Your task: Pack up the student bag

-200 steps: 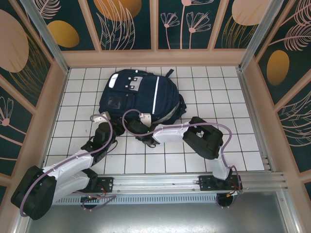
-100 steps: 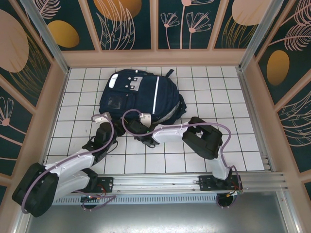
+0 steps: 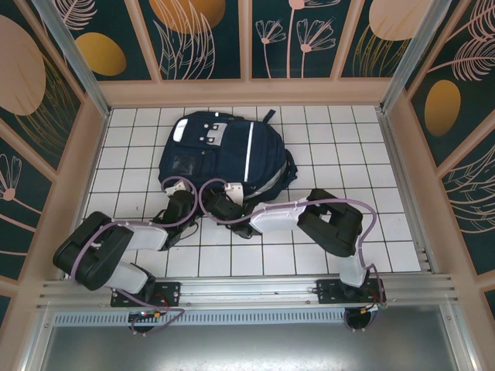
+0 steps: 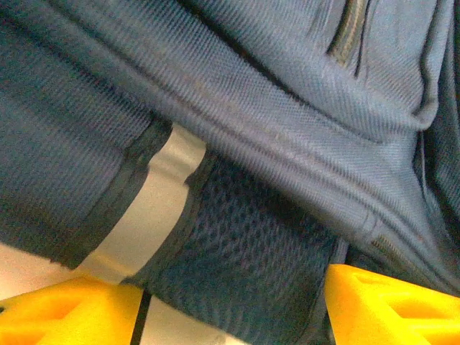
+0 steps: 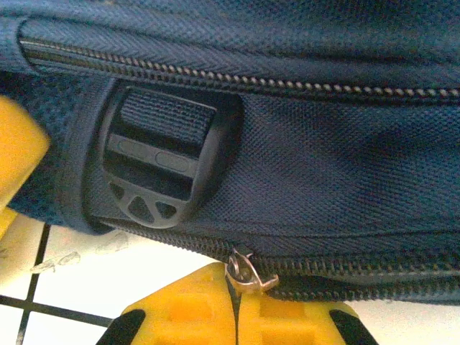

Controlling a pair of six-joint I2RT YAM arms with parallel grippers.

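Right claw [image 5: 236, 287]: closed, tips at the bag's [image 3: 224, 147] zip pull [image 5: 248, 276]; I can't tell if it is pinched. Left claw [image 4: 233, 305]: open, at the bag's near edge. Both arms low, elbows folded. Bag far-centre on table [image 3: 348, 154], with bare tiles to its right.

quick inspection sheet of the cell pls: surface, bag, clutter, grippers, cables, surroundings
surface: white tiled table, bare around the bag
job's things: bag lies flat at the far centre, with a zip on its near edge partly open
clutter: nothing seen
grippers: left gripper open, fingers on either side of the bag's mesh panel; right gripper shut, fingertips right under the zip pull, and whether it pinches the pull is unclear
cables: purple cables loop along both arms, one arching over the bag's near edge
surroundings: floral walls on three sides, metal rail at the near edge
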